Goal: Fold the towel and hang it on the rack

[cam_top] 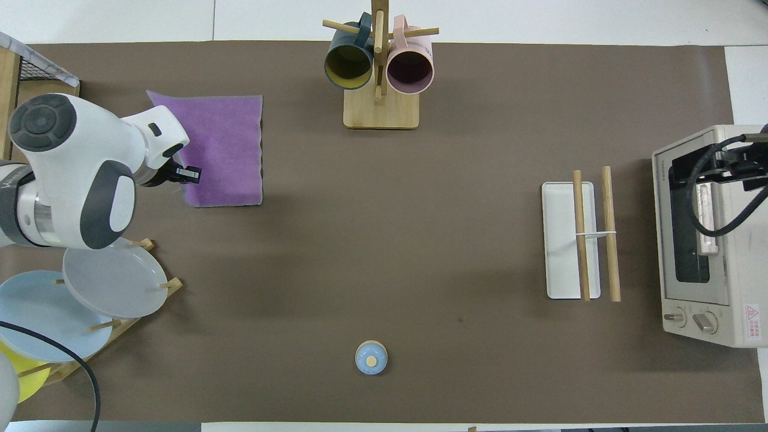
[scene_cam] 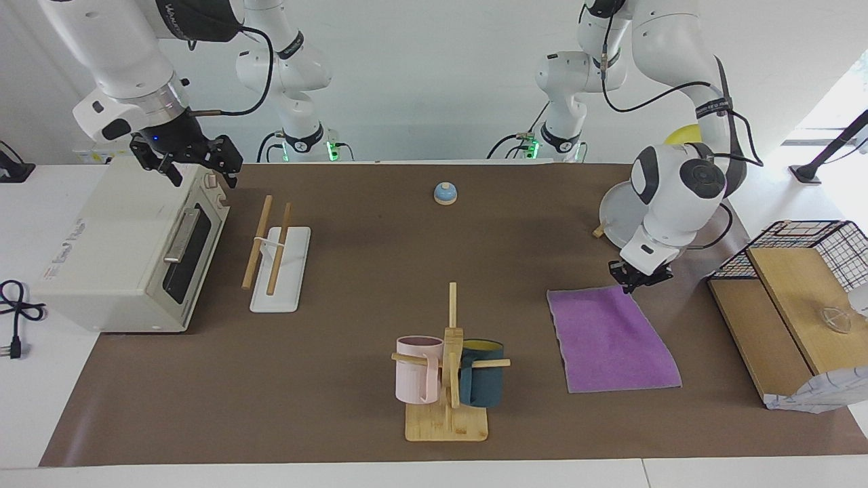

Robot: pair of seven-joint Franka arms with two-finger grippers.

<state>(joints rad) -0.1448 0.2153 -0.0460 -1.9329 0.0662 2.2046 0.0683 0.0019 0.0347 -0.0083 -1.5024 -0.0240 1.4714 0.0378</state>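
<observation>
— Any writing to read out there?
— Hardly. The toaster oven (cam_top: 708, 234) carries a small brand name along its front top edge, too tiny to make out, and a red triangle warning sticker (cam_top: 752, 313) with unreadable print near its knobs.
— The arms?
— Lettering on a dark band (scene_cam: 178, 15), cut off and illegible.
</observation>
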